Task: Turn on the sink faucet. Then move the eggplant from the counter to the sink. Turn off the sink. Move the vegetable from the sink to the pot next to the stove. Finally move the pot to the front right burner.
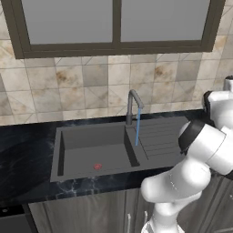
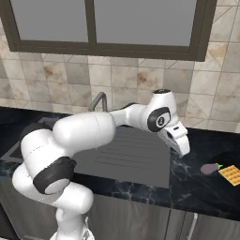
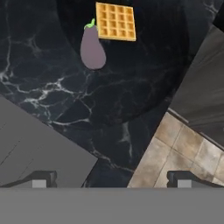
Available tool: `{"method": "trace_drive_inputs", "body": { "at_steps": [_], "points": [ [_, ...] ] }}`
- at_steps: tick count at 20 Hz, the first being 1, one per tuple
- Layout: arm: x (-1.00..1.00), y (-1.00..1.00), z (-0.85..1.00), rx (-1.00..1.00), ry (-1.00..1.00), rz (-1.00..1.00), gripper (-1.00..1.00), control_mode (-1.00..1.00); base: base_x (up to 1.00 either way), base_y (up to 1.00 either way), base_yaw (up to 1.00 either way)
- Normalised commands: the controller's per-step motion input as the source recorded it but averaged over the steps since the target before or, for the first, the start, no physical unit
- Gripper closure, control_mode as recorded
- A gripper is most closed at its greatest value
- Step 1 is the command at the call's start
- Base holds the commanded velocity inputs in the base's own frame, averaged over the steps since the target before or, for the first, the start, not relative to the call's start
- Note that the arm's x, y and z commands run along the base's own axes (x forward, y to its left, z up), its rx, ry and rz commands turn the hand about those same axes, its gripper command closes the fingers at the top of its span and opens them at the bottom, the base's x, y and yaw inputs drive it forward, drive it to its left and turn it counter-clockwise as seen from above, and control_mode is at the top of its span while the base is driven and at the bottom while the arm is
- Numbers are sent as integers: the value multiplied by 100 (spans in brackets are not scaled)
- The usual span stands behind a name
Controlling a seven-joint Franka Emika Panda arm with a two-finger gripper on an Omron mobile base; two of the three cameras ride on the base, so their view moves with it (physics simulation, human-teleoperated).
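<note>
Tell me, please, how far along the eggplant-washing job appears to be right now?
Done: the sink faucet is on, with a blue stream falling onto the sink. In hand: the open gripper hangs over the counter, apart from the eggplant, which lies beside a waffle. Left: moving it to the sink, shutting off the water, then the pot and burner steps.

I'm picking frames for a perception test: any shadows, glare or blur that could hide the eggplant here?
Hand view: a big round shadow darkens the counter around the eggplant, which stays sharp and clear. Right base view: eggplant small, soft-edged but unshaded. Left base view: even light, no glare; water runs from the faucet.
</note>
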Motion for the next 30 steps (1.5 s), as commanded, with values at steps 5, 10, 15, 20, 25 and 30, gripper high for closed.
{"method": "trace_drive_inputs", "body": {
  "at_steps": [5, 10, 15, 20, 25, 30],
  "points": [
    [-1, -34, -13, 8, 2, -6, -100, -100, 0, 0, 0],
    [1, -13, -38, -1, 0, -1, -100, -100, 0, 0, 0],
    [0, -16, -61, -4, -11, 1, -100, -100, 0, 0, 0],
    [-1, -11, -13, -2, -3, 0, -100, -100, 0, 0, 0],
    [0, -20, -1, 0, 1, 0, -100, -100, 0, 0, 0],
    [0, -22, -9, 0, 0, 2, -100, -100, 0, 0, 0]
  ]
}}
